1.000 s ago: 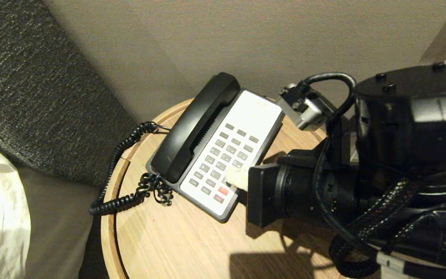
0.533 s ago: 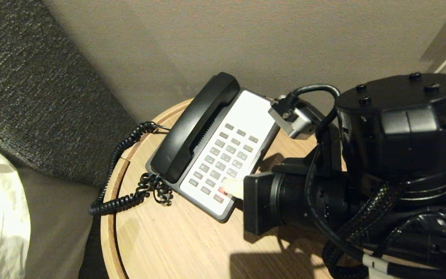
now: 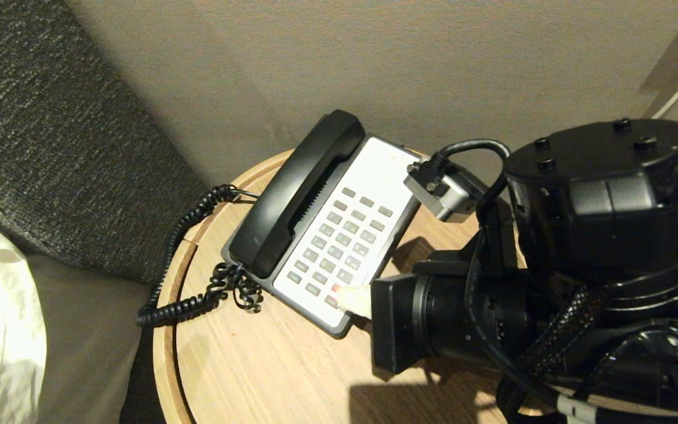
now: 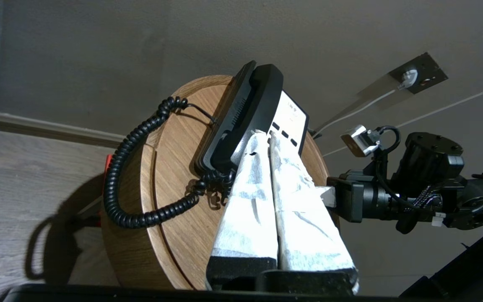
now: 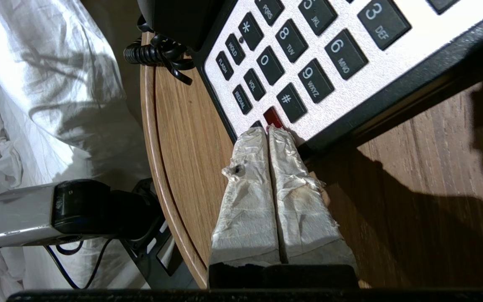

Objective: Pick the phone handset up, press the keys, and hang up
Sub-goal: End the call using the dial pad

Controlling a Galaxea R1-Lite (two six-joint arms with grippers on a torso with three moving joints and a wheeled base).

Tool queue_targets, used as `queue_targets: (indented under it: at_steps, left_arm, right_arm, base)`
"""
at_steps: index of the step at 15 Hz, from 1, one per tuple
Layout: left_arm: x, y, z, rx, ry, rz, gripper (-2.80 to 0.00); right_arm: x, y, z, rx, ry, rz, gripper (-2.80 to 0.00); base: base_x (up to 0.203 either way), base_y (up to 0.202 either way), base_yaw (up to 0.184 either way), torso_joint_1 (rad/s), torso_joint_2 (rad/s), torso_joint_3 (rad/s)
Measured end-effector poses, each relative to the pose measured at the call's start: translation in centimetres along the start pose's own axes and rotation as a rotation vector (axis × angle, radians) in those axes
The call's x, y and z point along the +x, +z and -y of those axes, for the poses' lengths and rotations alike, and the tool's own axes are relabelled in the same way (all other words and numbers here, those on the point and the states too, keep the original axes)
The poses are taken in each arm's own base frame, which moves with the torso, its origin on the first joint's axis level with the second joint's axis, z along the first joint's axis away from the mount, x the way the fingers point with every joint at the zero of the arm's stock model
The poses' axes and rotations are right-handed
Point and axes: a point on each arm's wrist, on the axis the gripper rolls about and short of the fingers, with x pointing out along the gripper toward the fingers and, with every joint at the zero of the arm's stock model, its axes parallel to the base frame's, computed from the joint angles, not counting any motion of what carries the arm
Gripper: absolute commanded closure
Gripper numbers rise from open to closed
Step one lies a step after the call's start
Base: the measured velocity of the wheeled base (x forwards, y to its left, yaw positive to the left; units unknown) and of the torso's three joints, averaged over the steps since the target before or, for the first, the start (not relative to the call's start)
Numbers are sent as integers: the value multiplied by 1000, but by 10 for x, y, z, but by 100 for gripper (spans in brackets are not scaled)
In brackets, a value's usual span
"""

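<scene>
Right claw [image 5: 268, 131], pinched together, reaches level across the table [image 3: 268, 365], tips at the red key [image 5: 272, 116].

Right gripper [image 5: 268, 131] tips cover part of the red key [image 5: 272, 116]; contact cannot be told. Phone base [image 5: 342, 46] cut off by right wrist view's edge. Left gripper [image 4: 265, 136] hides the keypad's near rows.

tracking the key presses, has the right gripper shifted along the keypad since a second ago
Yes. The right gripper, shut, has slid down the keypad toward the phone's near end, from the keys just above to the red key.
</scene>
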Motion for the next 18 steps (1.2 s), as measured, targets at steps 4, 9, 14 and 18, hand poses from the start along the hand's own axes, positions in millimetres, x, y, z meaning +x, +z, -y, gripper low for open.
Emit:
queue_targets:
  at_steps: [4, 9, 14, 18]
  left_arm:
    - [-1, -1, -1, 0, -1, -3, 0]
    - [-2, -3, -2, -1, 0, -7, 0]
    - [-3, -4, -2, -1, 0, -6, 0]
    - [-4, -7, -3, 0, 1, -9, 0]
  right_arm:
    - [4, 0, 0, -1, -1, -3, 0]
    - [8, -1, 0, -2, -4, -9, 0]
    - [10, -4, 1, -9, -13, -18, 0]
    - [9, -4, 1, -12, -15, -15, 0]
  base:
    - [0, 0, 0, 0, 0, 0]
    - [0, 0, 0, 0, 0, 0]
    - [0, 0, 0, 0, 0, 0]
    - [0, 0, 0, 0, 0, 0]
